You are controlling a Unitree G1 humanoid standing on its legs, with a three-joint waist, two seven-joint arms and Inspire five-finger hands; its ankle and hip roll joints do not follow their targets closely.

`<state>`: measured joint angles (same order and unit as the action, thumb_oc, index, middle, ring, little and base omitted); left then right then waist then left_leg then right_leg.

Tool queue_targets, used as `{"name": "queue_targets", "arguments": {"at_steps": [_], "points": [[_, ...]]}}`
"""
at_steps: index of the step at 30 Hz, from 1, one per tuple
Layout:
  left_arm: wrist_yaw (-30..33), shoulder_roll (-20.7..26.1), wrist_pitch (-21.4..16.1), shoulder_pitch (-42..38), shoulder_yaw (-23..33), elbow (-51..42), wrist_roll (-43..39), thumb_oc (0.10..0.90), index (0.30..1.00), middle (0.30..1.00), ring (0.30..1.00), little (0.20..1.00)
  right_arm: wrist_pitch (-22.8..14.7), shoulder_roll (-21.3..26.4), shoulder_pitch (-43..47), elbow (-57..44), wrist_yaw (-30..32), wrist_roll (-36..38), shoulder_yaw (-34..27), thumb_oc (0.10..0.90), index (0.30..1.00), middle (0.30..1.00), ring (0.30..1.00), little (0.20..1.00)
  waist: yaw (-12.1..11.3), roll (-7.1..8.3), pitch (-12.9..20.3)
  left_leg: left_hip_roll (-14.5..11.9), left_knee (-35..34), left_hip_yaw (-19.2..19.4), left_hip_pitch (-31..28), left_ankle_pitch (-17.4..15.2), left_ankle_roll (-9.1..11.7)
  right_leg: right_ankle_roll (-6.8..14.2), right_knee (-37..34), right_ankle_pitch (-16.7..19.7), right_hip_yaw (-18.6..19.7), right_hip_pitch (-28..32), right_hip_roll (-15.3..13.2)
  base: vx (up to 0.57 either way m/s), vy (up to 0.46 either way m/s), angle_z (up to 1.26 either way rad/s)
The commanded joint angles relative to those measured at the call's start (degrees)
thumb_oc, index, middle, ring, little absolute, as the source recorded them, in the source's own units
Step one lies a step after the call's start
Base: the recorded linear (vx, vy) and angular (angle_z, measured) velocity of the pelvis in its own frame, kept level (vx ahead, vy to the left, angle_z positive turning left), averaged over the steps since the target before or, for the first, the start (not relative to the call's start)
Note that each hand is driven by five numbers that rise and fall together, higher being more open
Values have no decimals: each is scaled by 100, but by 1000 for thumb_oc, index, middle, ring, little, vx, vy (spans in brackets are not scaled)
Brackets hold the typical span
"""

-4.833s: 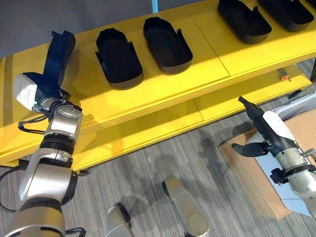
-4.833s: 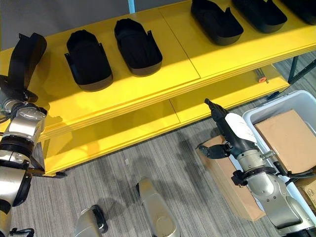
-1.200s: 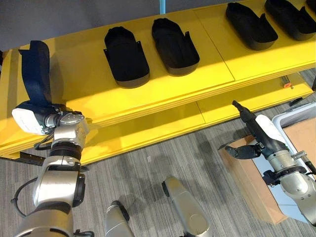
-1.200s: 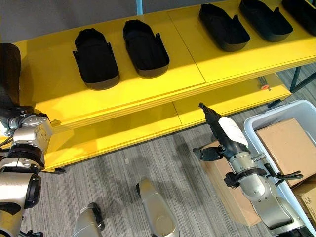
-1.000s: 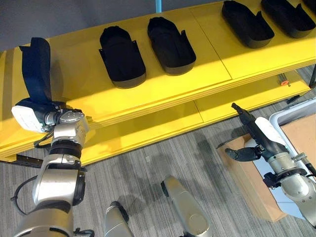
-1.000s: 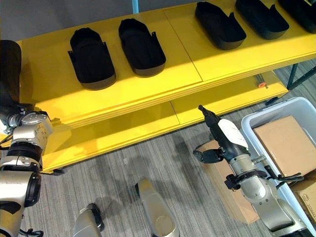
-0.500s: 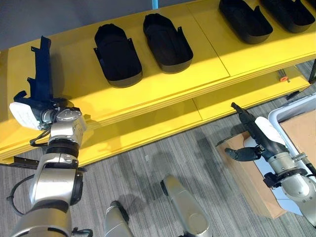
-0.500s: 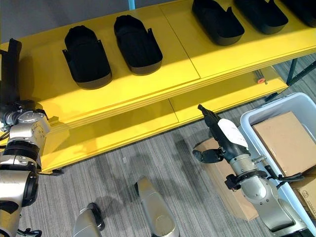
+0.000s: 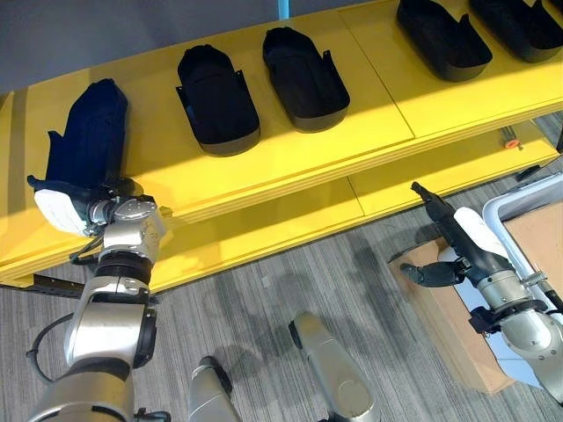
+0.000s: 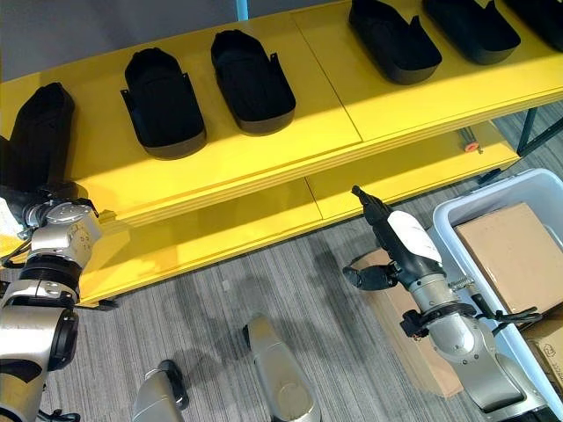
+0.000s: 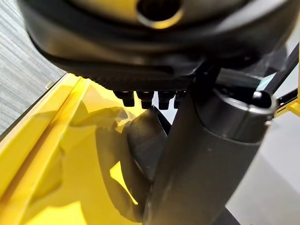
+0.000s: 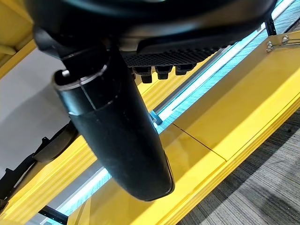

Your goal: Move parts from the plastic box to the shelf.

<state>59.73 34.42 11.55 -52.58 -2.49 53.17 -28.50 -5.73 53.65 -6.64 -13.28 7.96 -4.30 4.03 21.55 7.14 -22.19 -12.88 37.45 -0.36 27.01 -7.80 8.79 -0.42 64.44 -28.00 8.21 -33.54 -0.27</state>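
Left hand (image 9: 62,207), with its white cover, sits at the near end of a dark, boat-shaped moulded plastic part (image 9: 88,136) that lies flat at the left end of the yellow shelf (image 9: 369,97). Whether the fingers are closed on the part or resting against it cannot be told: in the eye views the part and the wrist hide them, and in the left wrist view the thumb (image 11: 206,154) lies along the part's dark edge without showing a clear grip. The part rests on the shelf top, roughly in line with the others.

To its right on the same top level lie two black moulded shells (image 9: 217,99) side by side, and farther right three more black shells (image 9: 442,40) near the far end. So at least six parts appear to be on the shelf, counting the one at the left hand.

Right hand (image 10: 387,242) hangs over the grey floor in front of the lower shelf level, fingers straight and thumb spread, holding nothing. Beside it stands the white plastic box (image 10: 457,207), which shows a brown cardboard sheet (image 10: 510,251) inside; no black part can be made out in it.

As a judgement, this placement is nearly finished, but whether the part has been let go, and whether more parts remain in the box, cannot be told.
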Motion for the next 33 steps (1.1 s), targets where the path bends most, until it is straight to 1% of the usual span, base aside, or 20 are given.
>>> {"name": "queue_targets", "arguments": {"at_steps": [1,8,11,13,14,16,17,18,19,20,21,22,23,24,25,27,29,31,33], "points": [[388,251,-495,76,-32,-343,374,900,1000,1000,1000,1000,-320,-57,614,-328,239,74,-383,900,1000,1000,1000,1000,-48,56,289,294,231,552,123,-668,-829,-387,-664,-68,-240,423,-117,0,0,0],[258,221,-432,73,-68,-346,613,900,1000,1000,1000,1000,-259,-54,684,-297,328,74,-334,900,1000,1000,1000,1000,-81,54,295,280,173,571,82,-673,-826,-374,-731,-28,-250,467,-141,-4,0,0],[176,231,-557,74,-79,-320,673,900,1000,1000,1000,1000,-274,-36,699,-256,358,113,-325,900,1000,1000,1000,1000,-86,50,305,278,119,582,45,-660,-819,-366,-774,-7,-250,498,-150,0,0,0],[16,287,-455,27,-161,-335,922,900,1000,1000,1000,1000,-295,-26,722,-219,365,97,-299,900,1000,1000,1000,1000,-86,36,311,262,77,603,20,-650,-817,-358,-807,8,-245,519,-166,0,0,0],[-51,294,-383,12,-223,-396,908,900,1000,1000,1000,1000,-278,-32,729,-225,365,84,-309,900,1000,1000,1000,1000,-87,29,306,267,56,606,10,-653,-819,-353,-818,19,-241,523,-167,0,0,0],[-787,338,-160,-5,-409,-420,1022,900,1000,1000,1000,1000,-227,1,771,-235,371,94,-324,900,1000,1000,1000,1000,-80,-9,301,267,-15,636,-39,-638,-809,-335,-864,39,-226,555,-175,0,12,2],[-898,356,-96,-16,-459,-434,1006,900,1000,1000,1000,1000,-222,26,784,-230,357,115,-333,900,1000,1000,1000,1000,-73,-16,298,265,-22,643,-46,-629,-805,-336,-867,43,-227,552,-175,-3,35,3],[-1426,424,-88,-58,-586,-364,862,900,1000,1000,1000,1000,-207,65,852,-194,315,146,-338,900,1000,1000,1000,1000,-55,-48,298,267,-63,668,-75,-619,-805,-334,-896,59,-219,566,-178,1,48,1],[-1732,457,-171,-110,-680,-350,777,900,1000,1000,1000,1000,-198,117,905,-193,290,185,-354,900,1000,1000,1000,1000,-30,-60,295,251,-112,695,-120,-604,-791,-319,-930,78,-217,576,-190,6,65,-1],[-1806,493,-178,-144,-730,-349,695,900,1000,1000,1000,1000,-172,156,932,-209,267,204,-373,900,1000,1000,1000,1000,-22,-81,284,251,-155,718,-149,-587,-782,-315,-963,83,-210,594,-195,9,76,-4],[-1985,563,-214,-197,-834,-276,415,900,1000,1000,1000,1000,-151,186,990,-191,241,196,-369,900,1000,1000,1000,1000,-4,-122,280,268,-197,738,-181,-583,-784,-307,-991,90,-193,612,-198,8,66,-9],[-2145,593,-240,-230,-879,-235,260,900,1000,1000,1000,1000,-149,194,1024,-178,229,197,-363,900,1000,1000,1000,1000,6,-132,274,273,-216,748,-198,-579,-784,-303,-1005,95,-188,620,-203,9,84,-9],[-2331,620,-350,-276,-911,-202,-2,900,1000,1000,1000,1000,-159,232,1081,-167,197,202,-369,900,1000,1000,1000,1000,32,-171,268,273,-257,776,-238,-562,-771,-292,-1039,108,-178,635,-221,20,112,-9],[-2558,637,-418,-322,-965,-130,-306,900,1000,1000,1000,1000,-175,258,1155,-138,139,144,-355,900,1000,1000,1000,1000,62,-242,258,293,-316,811,-304,-547,-767,-273,-1076,111,-161,670,-244,26,119,-6],[-2784,646,-425,-333,-982,-88,-547,900,1000,1000,1000,1000,-198,267,1180,-121,127,127,-350,900,1000,1000,1000,1000,76,-267,255,301,-331,824,-325,-542,-766,-269,-1086,113,-156,681,-252,26,97,-8],[-2987,529,-529,-283,-1024,-157,-613,900,1000,1000,1000,1000,-197,302,1248,-120,66,131,-365,900,1000,1000,1000,1000,94,-320,238,317,-370,841,-371,-509,-750,-263,-1112,120,-159,702,-279,14,46,-6],[-3216,488,-522,-236,-1055,-225,-848,900,1000,1000,1000,1000,-187,323,1254,-140,48,132,-396,900,1000,1000,1000,1000,96,-350,238,327,-392,853,-398,-494,-743,-266,-1130,119,-162,725,-296,13,22,-5],[-3196,384,-562,-168,-1049,-317,-934,900,1000,1000,1000,1000,-166,329,1239,-185,-6,127,-442,900,1000,1000,1000,1000,95,-375,228,335,-405,866,-418,-465,-729,-266,-1138,111,-185,737,-312,8,8,-2],[-3216,270,-513,-70,-997,-370,-1191,900,1000,1000,1000,1000,-167,329,1213,-167,-44,88,-452,900,1000,1000,1000,1000,93,-398,236,347,-425,874,-452,-445,-725,-276,-1145,100,-198,767,-323,35,23,-1]]}}
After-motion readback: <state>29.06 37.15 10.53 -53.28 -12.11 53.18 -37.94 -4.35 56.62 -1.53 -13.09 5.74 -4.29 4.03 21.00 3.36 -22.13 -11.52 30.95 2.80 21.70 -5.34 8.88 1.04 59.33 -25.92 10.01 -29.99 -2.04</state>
